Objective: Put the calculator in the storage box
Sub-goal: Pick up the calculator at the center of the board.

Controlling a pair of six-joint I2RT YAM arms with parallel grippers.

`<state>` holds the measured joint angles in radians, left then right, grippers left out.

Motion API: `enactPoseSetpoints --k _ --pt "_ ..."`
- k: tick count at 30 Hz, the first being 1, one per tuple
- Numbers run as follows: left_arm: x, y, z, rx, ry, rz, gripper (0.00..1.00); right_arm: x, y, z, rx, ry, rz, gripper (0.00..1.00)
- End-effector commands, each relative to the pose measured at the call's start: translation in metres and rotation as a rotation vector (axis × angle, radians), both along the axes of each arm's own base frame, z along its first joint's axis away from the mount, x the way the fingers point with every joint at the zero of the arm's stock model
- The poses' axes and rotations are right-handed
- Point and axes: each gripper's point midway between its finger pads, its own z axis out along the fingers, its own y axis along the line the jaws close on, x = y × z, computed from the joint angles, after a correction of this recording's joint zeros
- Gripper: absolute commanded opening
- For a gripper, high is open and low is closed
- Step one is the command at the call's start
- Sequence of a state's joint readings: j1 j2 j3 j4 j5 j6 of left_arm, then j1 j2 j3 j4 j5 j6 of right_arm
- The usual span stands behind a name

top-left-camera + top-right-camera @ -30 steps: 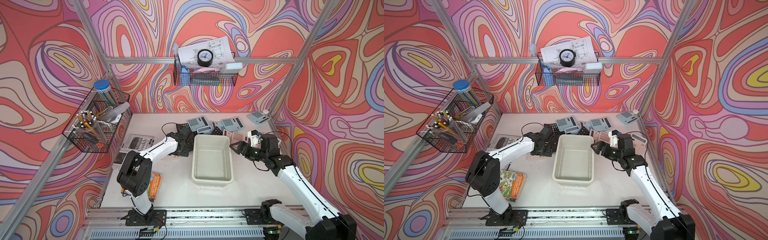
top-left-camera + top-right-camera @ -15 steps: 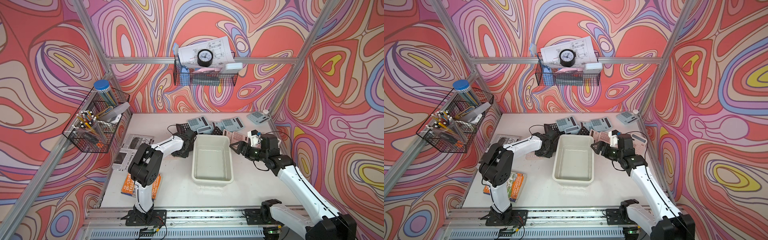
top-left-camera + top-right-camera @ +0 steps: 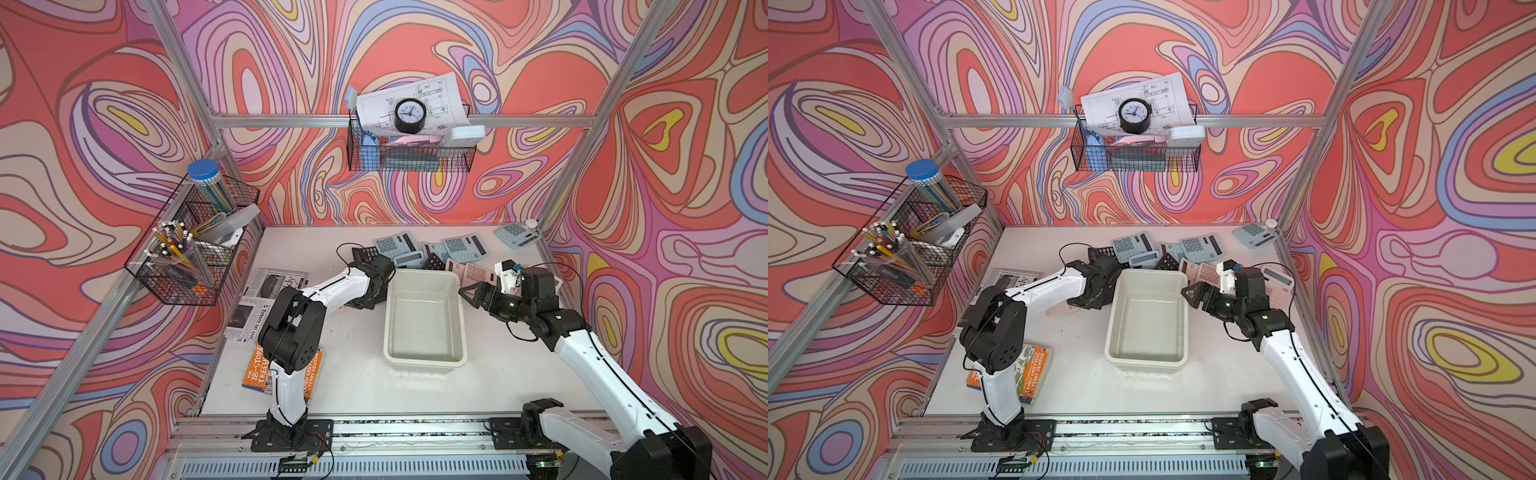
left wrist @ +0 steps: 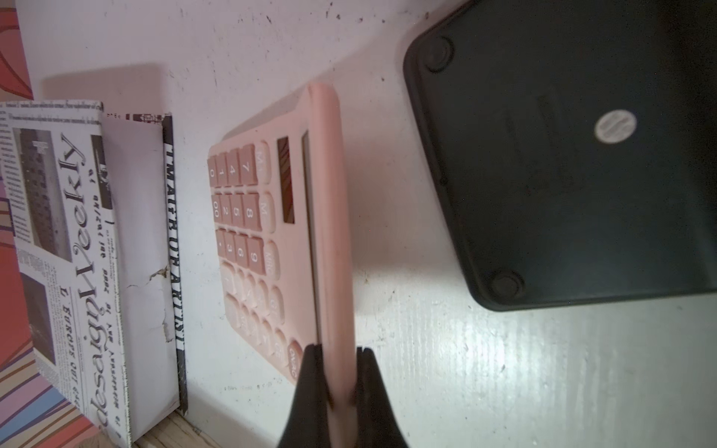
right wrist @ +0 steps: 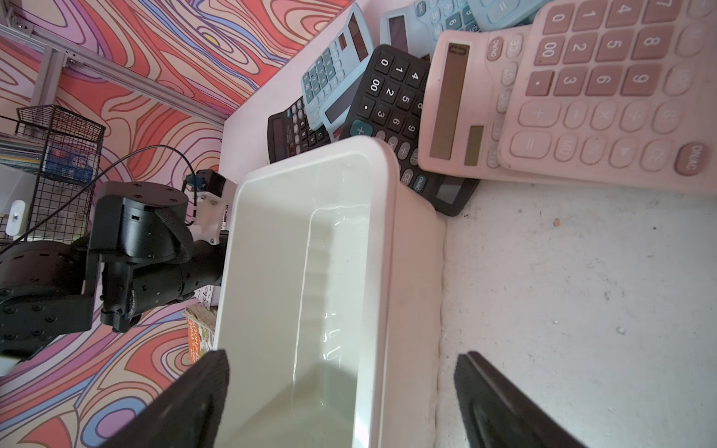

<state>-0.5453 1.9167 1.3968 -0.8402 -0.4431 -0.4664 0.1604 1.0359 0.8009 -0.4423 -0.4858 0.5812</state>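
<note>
The left hand [image 4: 339, 351] pinches the pink calculator [image 4: 271, 240] by its thick edge (a liftable grip); the right hand [image 5: 341, 357] gapes empty astride the storage box [image 5: 388, 248] rim.

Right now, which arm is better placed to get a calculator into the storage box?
Left. The left arm's jaws are shut on a pink calculator's edge, right beside the storage box. The right arm's jaws are open and empty at the box's rim.

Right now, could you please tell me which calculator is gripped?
The pink calculator nearest the newspaper: the left gripper is shut on its edge; no other is gripped.
</note>
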Motion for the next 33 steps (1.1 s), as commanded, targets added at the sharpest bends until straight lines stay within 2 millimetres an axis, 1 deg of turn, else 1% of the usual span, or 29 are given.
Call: enactPoseSetpoints --k 1,7,12,16,21,23,29,33 --pt "-0.012 -0.001 0.026 -0.015 0.009 -0.014 0.00 0.004 0.001 0.013 -0.002 -0.035 0.006 0.98" --pt "-0.023 -0.014 0.080 -0.056 -0.037 -0.046 0.00 0.004 0.002 0.015 0.000 -0.036 0.007 0.98" --pt "-0.039 -0.026 0.129 -0.097 -0.067 -0.078 0.00 0.003 0.000 0.015 -0.006 -0.033 0.003 0.98" --pt "-0.055 -0.033 0.170 -0.194 -0.097 -0.094 0.00 0.002 -0.002 0.016 -0.014 -0.036 -0.005 0.98" --pt "-0.077 -0.045 0.215 -0.345 -0.120 -0.131 0.00 0.001 -0.003 0.017 -0.020 -0.035 -0.014 0.98" --pt "-0.085 -0.051 0.228 -0.406 -0.126 -0.149 0.00 0.001 -0.005 0.017 -0.023 -0.035 -0.023 0.98" --pt "-0.107 -0.082 0.264 -0.588 -0.131 -0.232 0.00 -0.001 -0.012 0.015 -0.046 -0.011 -0.064 0.98" --pt "-0.120 -0.107 0.279 -0.675 -0.129 -0.292 0.00 -0.005 -0.019 0.014 -0.060 -0.004 -0.105 0.98"
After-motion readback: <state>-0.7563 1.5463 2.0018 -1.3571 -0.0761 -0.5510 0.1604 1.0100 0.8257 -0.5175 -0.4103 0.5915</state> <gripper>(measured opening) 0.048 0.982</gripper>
